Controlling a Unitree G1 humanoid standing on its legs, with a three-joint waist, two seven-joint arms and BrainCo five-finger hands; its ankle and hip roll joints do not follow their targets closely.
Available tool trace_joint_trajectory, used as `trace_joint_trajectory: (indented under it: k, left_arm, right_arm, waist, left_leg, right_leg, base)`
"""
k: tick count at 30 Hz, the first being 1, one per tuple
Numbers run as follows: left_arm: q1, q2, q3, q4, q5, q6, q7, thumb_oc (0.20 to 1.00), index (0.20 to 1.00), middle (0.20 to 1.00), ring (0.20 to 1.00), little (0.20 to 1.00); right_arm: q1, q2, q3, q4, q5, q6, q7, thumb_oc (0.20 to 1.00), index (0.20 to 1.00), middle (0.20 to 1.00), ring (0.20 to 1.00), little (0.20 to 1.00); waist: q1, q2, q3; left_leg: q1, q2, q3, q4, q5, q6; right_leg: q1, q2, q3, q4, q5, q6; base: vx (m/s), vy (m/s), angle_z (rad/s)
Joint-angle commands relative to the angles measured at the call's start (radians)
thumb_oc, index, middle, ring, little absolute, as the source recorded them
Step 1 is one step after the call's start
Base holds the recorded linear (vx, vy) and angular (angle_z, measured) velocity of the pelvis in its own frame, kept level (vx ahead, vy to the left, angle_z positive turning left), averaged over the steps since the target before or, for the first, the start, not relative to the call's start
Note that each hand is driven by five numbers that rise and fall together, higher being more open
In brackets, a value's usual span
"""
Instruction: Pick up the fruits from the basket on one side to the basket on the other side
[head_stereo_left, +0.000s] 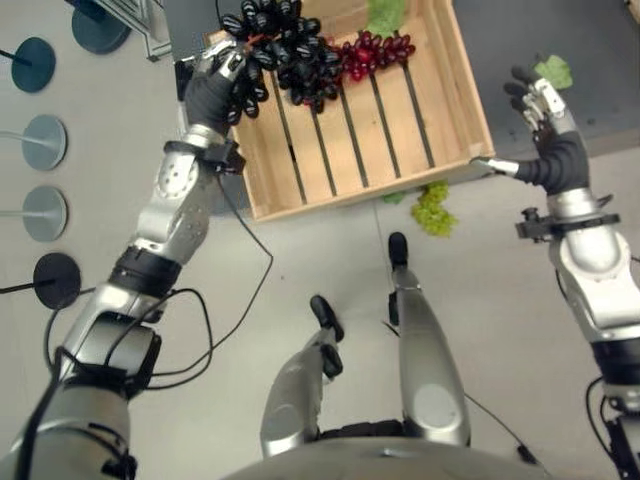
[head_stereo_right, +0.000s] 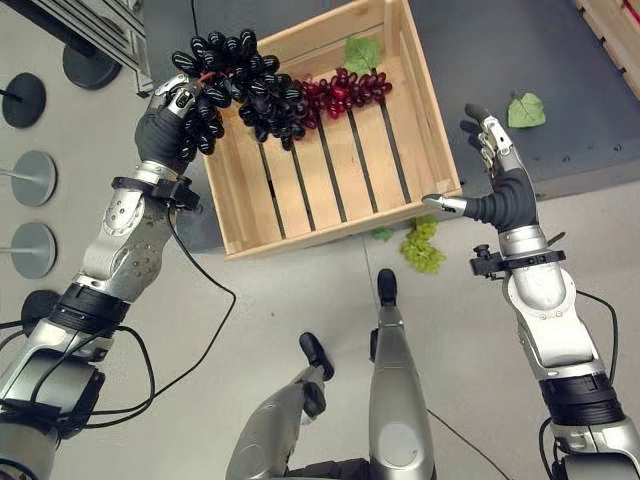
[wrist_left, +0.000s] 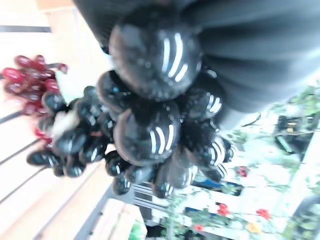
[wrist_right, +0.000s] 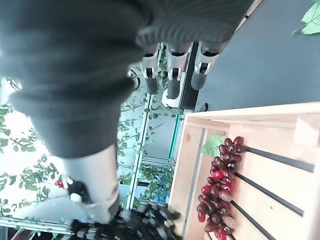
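Black grapes (head_stereo_right: 240, 85), a big glossy bunch, up at the left rim of the wooden crate (head_stereo_right: 330, 185), hanging partly over the slats and partly over the edge. Clutched from the outer side by the left hand (head_stereo_right: 172, 118), fingers curled in among the berries, the bunch spilling away from the hand toward the crate's middle. Touching at its far end: red grapes (head_stereo_right: 345, 90), lying on the slats by the back wall, a green leaf (head_stereo_right: 362, 52) just behind them.

Best handled now by keeping the clench firm near the stem rather than on loose berries, lifting straight up until the dangling tail is clear of the rim, then swinging across without snagging the red bunch alongside. Slow and level, since a heavy cluster like this probably swings and sheds.

Further out, green grapes (head_stereo_right: 422, 245) down on the floor just outside the crate's near right corner, likely needing a pick of their own. Another leaf (head_stereo_right: 526, 110) on the dark mat (head_stereo_right: 560, 70) to the right.

Right hand (head_stereo_right: 495, 165) raised beside the crate's right corner, fingers spread and relaxed, thumb pointing at the corner, grasping nothing. Well apart from the black bunch, ready for a handover or the red bunch next, by the look of it.
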Motion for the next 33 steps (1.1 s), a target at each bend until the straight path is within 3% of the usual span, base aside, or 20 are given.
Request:
trace_joint_trajectory:
  k: [1,8,17,23,33]
  left_arm:
    - [-0.048,0.08,0.083,-0.089,-0.053,-0.101,-0.033,0.2,0.2,0.2,0.2,0.2]
    - [0.045,0.082,0.069,-0.173,-0.041,-0.071,-0.094,0.2,0.2,0.2,0.2,0.2]
    - [0.224,0.098,0.024,-0.323,-0.044,0.009,-0.235,0.2,0.2,0.2,0.2,0.2]
    - [0.243,0.125,-0.03,-0.353,-0.044,0.043,-0.273,0.2,0.2,0.2,0.2,0.2]
    - [0.13,0.164,-0.283,-0.383,-0.056,0.109,-0.37,0.2,0.2,0.2,0.2,0.2]
  right_arm:
    - [-0.013,-0.005,-0.043,-0.044,-0.025,-0.026,0.005,1.0,1.0,1.0,1.0,1.0]
    - [0.008,-0.072,-0.052,-0.016,-0.13,0.003,0.024,1.0,1.0,1.0,1.0,1.0]
    - [0.075,-0.161,-0.052,-0.074,-0.004,0.01,0.196,1.0,1.0,1.0,1.0,1.0]
    - [0.06,-0.196,-0.022,-0.108,0.078,0.025,0.256,1.0,1.0,1.0,1.0,1.0]
    - [0.019,-0.201,0.188,-0.046,0.315,0.077,0.392,1.0,1.0,1.0,1.0,1.0]
  waist:
    - [0.006,-0.043,-0.045]
    - [0.016,-0.051,-0.103]
    - [0.026,-0.088,-0.193]
    - [0.035,-0.104,-0.223]
    - [0.051,-0.131,-0.28]
  left_leg:
    - [-0.053,0.045,-0.019,0.12,-0.022,-0.008]
    - [0.006,0.036,-0.037,0.104,-0.027,-0.004]
    - [0.088,0.013,-0.053,0.047,-0.011,0.0]
    - [0.108,0.013,-0.056,0.048,-0.015,0.002]
    - [0.141,0.011,-0.069,0.036,-0.012,0.006]
  right_leg:
    - [0.045,-0.008,0.009,0.154,-0.177,0.126]
    - [0.127,-0.015,-0.005,0.13,-0.175,0.134]
    - [0.223,-0.025,-0.029,0.069,-0.152,0.145]
    - [0.25,-0.026,-0.032,0.055,-0.146,0.149]
    - [0.298,-0.03,-0.053,0.038,-0.139,0.154]
  base:
    - [0.03,-0.007,0.09]
    - [0.04,-0.005,0.07]
    - [0.03,0.006,0.06]
    - [0.01,0.004,0.02]
    - [0.03,-0.008,0.04]
